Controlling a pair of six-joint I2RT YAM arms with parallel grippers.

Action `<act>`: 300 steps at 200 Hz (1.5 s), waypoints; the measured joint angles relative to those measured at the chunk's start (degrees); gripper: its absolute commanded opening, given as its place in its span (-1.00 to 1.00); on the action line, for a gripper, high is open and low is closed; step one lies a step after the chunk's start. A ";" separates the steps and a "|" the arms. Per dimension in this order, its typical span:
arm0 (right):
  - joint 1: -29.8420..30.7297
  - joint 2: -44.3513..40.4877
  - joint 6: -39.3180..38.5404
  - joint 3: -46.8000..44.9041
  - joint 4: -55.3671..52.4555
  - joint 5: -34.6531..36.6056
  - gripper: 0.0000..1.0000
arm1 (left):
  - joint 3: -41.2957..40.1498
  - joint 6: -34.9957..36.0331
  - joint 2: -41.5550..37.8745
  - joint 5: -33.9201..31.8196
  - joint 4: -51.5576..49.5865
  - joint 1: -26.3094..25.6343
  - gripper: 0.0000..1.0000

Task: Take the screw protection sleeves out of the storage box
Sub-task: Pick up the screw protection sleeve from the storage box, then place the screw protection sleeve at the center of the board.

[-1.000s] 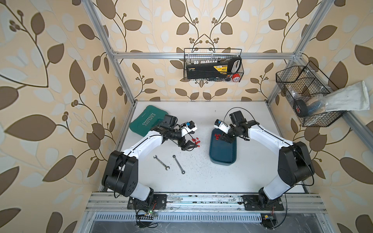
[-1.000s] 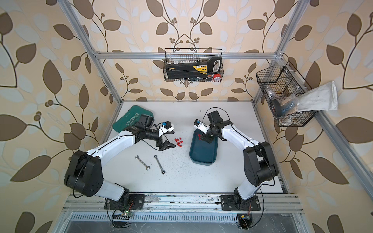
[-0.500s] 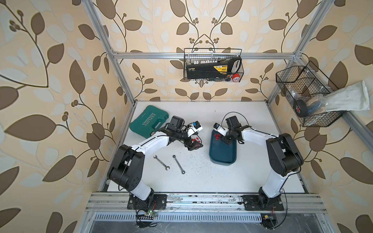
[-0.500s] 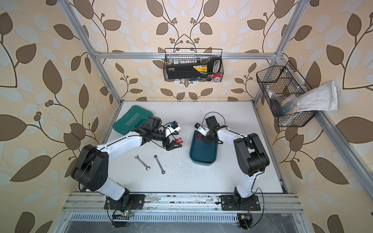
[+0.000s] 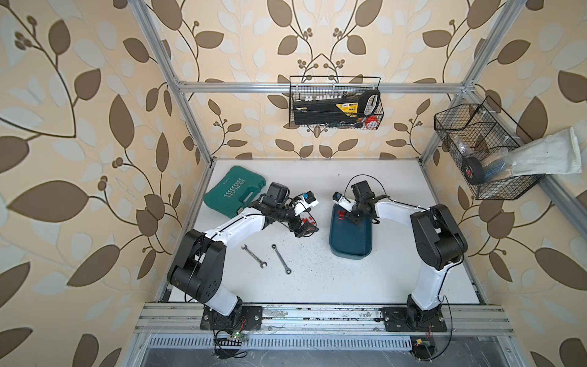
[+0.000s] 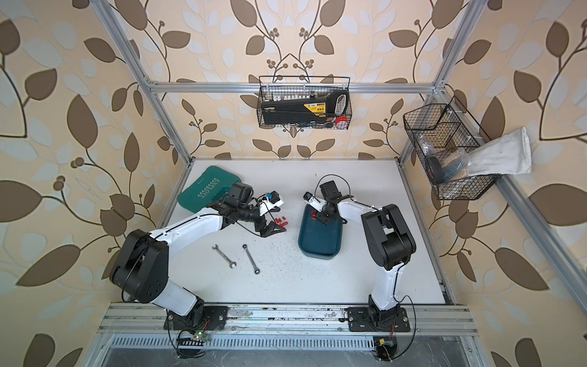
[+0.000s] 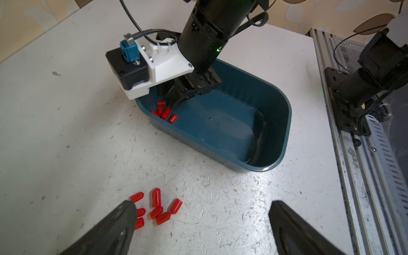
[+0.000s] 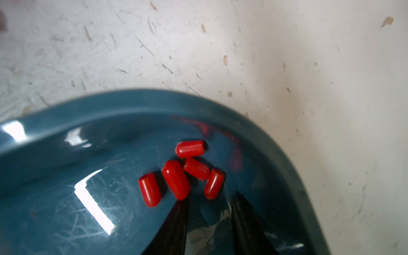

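Several red screw protection sleeves [image 8: 176, 180] lie bunched in one end of the teal storage box [image 8: 132, 99], also seen in both top views [image 5: 341, 212] [image 6: 313, 215]. My right gripper [image 8: 209, 198] is down inside the box [image 5: 351, 248], its jaws a narrow gap apart just short of that bunch, one sleeve [image 8: 214, 184] at the mouth of the gap. Nothing is clamped. Several more sleeves [image 7: 157, 207] lie on the white table left of the box. My left gripper [image 7: 202, 205] hovers wide open beside them, one finger [image 7: 123, 218] covering part of the pile.
A green tool case [image 5: 235, 193] lies at the table's back left. Two wrenches [image 5: 254, 252] [image 5: 282, 259] rest in front of the left arm. Wire baskets hang on the back wall [image 5: 335, 101] and the right wall [image 5: 486, 152]. An aluminium rail [image 7: 364, 154] borders the table.
The right arm has folded in and its gripper has dipped into the box's end, jaws narrowing. The left gripper has shifted slightly beside the sleeves on the table, still wide open.
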 measured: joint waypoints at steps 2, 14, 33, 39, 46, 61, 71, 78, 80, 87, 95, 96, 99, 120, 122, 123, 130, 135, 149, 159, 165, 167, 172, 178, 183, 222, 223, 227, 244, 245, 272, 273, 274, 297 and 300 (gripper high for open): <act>0.04 0.07 -0.07 0.04 0.09 -0.04 -0.37 | 0.00 0.02 -0.04 -0.07 0.00 0.00 0.98; 0.24 0.35 -0.24 0.22 0.46 0.04 -0.44 | 0.00 0.26 -0.09 -0.35 -0.13 0.00 0.97; 0.57 0.92 -0.39 0.63 1.16 0.35 -0.58 | 0.00 0.74 -0.09 -0.46 -0.46 0.00 0.97; 0.61 1.01 -0.44 0.63 1.40 0.50 -0.63 | 0.00 0.87 -0.09 -0.46 -0.50 0.00 0.97; 0.70 1.07 -0.52 0.63 1.60 0.70 -0.68 | 0.00 1.01 -0.11 -0.48 -0.59 0.00 0.97; 0.70 1.14 -0.92 0.63 1.75 1.09 -0.80 | 0.00 1.20 -0.20 -0.55 -0.92 0.00 0.97; 0.70 1.14 -0.81 0.63 1.77 1.29 -0.88 | 0.00 1.27 -0.28 -0.59 -1.03 0.00 0.97; 0.70 1.14 -0.92 0.63 1.81 1.46 -0.92 | 0.00 1.33 -0.42 -0.61 -1.22 0.00 0.98; 0.72 1.14 -1.01 0.63 1.81 1.49 -0.93 | 0.00 1.36 -0.42 -0.61 -1.29 0.00 0.97; 0.72 1.14 -1.11 0.63 1.86 1.57 -0.98 | 0.00 1.44 -0.52 -0.72 -1.46 0.00 0.98; 0.72 1.07 -1.27 0.63 1.90 1.75 -1.00 | 0.00 1.60 -0.72 -1.01 -1.68 0.00 0.97; 0.72 1.05 -1.27 0.63 1.88 1.77 -1.00 | 0.00 1.62 -0.74 -1.01 -1.68 0.00 0.97; 0.70 1.03 -1.27 0.63 1.88 1.84 -1.00 | 0.00 1.66 -0.76 -1.14 -1.77 0.00 0.97; 0.68 0.26 -1.60 0.48 0.76 2.49 -1.00 | 0.00 2.56 -1.38 -1.77 -2.23 0.13 0.97; 0.68 0.07 -1.68 0.44 0.59 2.56 -1.00 | 0.00 2.64 -1.42 -1.79 -2.27 0.15 0.97; 0.68 0.00 -1.68 0.44 0.50 2.58 -1.00 | 0.00 2.71 -1.46 -1.79 -2.29 0.17 0.97; 0.66 -0.74 -1.75 0.24 -0.22 2.60 -1.00 | 0.00 2.93 -1.68 -1.84 -2.43 0.44 0.97; 0.59 -1.44 -1.84 0.11 -0.70 2.60 -1.00 | 0.00 3.08 -1.86 -1.81 -2.51 0.59 0.98; 0.46 -3.76 -2.01 0.02 -2.43 2.47 -1.00 | 0.00 3.85 -2.29 -1.55 -3.13 1.33 0.97; 0.37 -5.79 -2.21 0.02 -3.67 1.86 -1.00 | 0.00 4.35 -2.56 -1.36 -3.67 2.12 0.97; 0.31 -7.30 -2.38 0.02 -4.52 1.07 -1.00 | 0.00 4.68 -2.67 -1.25 -4.04 2.73 0.97; 0.31 -7.80 -2.45 0.02 -4.85 0.76 -1.00 | 0.00 4.79 -2.69 -1.20 -4.26 2.91 0.97; 0.28 -9.01 -2.56 0.02 -5.57 -0.02 -1.00 | 0.00 5.16 -2.75 -1.01 -4.57 3.41 0.97; 0.28 -10.56 -2.69 0.04 -6.69 -1.31 -1.00 | 0.00 5.68 -2.78 -0.59 -5.03 4.09 0.97; 0.31 -11.72 -2.75 0.13 -7.67 -2.56 -1.00 | 0.00 6.03 -2.82 -0.17 -5.44 4.66 0.97; 3.15 -15.19 -2.47 4.59 -16.22 -13.42 -1.00 | -1.49 9.94 -4.85 3.02 -8.26 9.90 0.97; 3.23 -15.17 -2.43 4.70 -16.35 -13.55 -1.00 | -1.57 10.10 -5.01 3.08 -8.39 10.10 0.97; 3.89 -15.06 -2.25 5.38 -16.98 -14.49 -1.00 | -1.84 10.47 -5.46 3.28 -8.85 10.73 0.98; 7.26 -13.90 -1.27 8.44 -19.12 -17.57 -1.00 | -2.67 12.07 -7.02 4.20 -9.88 12.72 0.97; 7.39 -13.84 -1.20 8.57 -19.21 -17.64 -1.00 | -2.71 12.11 -7.08 4.22 -9.90 12.79 0.97; 12.11 -7.78 0.76 14.58 -20.28 -19.78 -1.00 | -4.13 13.68 -8.11 4.98 -10.88 14.03 0.97; 12.28 -7.39 0.87 14.84 -20.26 -19.78 -1.00 | -4.17 13.70 -8.11 5.03 -10.91 14.05 0.97; 12.39 -7.17 0.96 14.97 -20.26 -19.80 -1.00 | -4.24 13.79 -8.13 5.09 -10.95 14.05 0.97; 14.23 0.28 3.04 19.50 -20.52 -19.41 -1.00 | -4.81 14.64 -8.13 5.99 -12.09 14.45 0.97; 14.32 1.09 3.23 19.93 -20.55 -19.21 -1.00 | -4.81 14.67 -8.13 6.03 -12.20 14.45 0.97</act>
